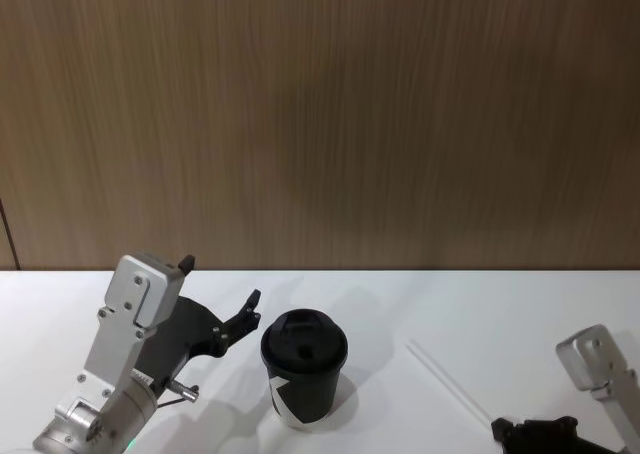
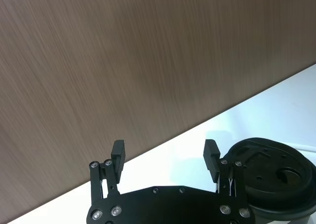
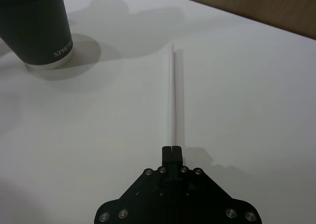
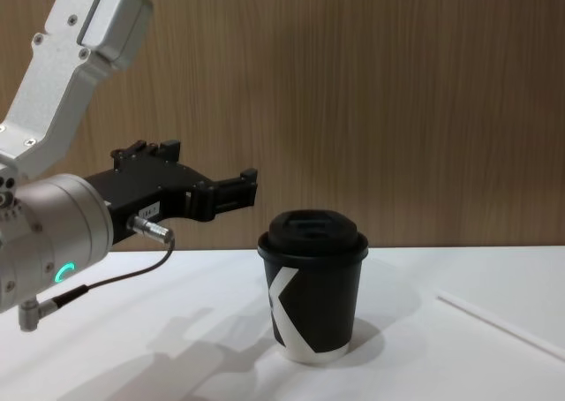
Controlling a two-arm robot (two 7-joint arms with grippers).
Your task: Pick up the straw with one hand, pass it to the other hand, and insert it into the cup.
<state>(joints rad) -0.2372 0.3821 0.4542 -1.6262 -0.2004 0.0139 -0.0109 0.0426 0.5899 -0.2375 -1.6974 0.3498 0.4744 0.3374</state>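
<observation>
The all-black right gripper (image 3: pixel 172 150) is seen with fingers pressed together, tips at the near end of the thin white straw (image 3: pixel 174 95). The straw is laid flat on the white table (image 3: pixel 247 86), right of the black lidded paper cup (image 4: pixel 313 304). The silver-wristed left gripper (image 2: pixel 165 152) is held spread wide and empty beside the cup's lid.

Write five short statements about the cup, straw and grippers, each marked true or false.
1. The straw stands in the cup. False: it lies flat on the table.
2. The cup is upright with its lid on. True.
3. The left gripper is open. True.
4. The right gripper is wide open. False: it is shut, at the straw's near end.
5. The left gripper holds the cup. False: it hangs beside it, empty.
</observation>
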